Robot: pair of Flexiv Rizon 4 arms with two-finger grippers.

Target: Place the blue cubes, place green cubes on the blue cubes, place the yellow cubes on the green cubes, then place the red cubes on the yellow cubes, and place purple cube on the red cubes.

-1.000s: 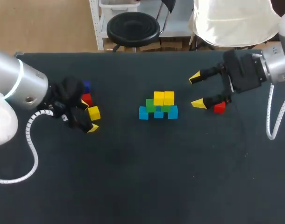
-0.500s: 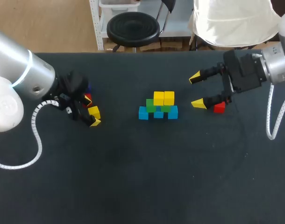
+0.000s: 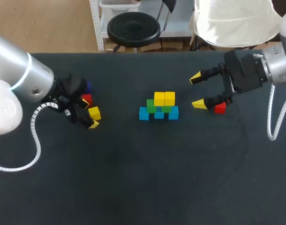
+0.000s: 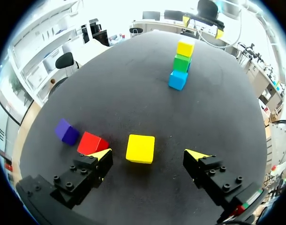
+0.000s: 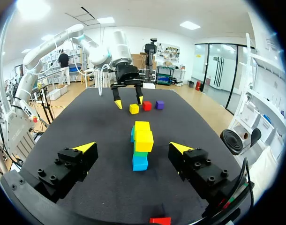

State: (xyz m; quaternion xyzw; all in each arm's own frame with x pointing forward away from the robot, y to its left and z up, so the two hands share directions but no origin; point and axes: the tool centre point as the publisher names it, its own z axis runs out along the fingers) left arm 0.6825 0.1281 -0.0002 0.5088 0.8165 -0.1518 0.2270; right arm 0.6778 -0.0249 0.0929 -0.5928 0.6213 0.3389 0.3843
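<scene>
Dark table (image 3: 133,178) carries the part-built stack (image 3: 159,107) at its middle: blue cubes (image 3: 144,114) at the base, green cubes (image 3: 151,106) above, and two yellow top cubes (image 3: 164,98). At 9 o'clock from the stack lies the loose yellow cube (image 4: 140,148). Your left gripper (image 4: 148,153) is spread wide around it, one fingertip on each side with a gap at both, gripping nothing. The near red cube (image 4: 92,143) lies just beside one of those fingertips, at about 11 o'clock from the loose yellow cube, and the purple cube (image 4: 67,131) is a little beyond it.

That red neighbour is your main hazard. If you drop lower or close off-centre, the finger beside it may shove it into the purple cube or drag it along.

The loose yellow cube also sits out near the tips, not deep between the fingers. A shallow pinch could let it twist or slip during the carry.

At the stack, a low approach from 9 o'clock could clip the yellow top cubes and bring them down.

Your right gripper (image 3: 197,91) hangs wide open and empty at 3 o'clock from the stack. The far red cube (image 3: 220,108) sits close by its nearer finger, so a careless sweep could knock it away.
</scene>
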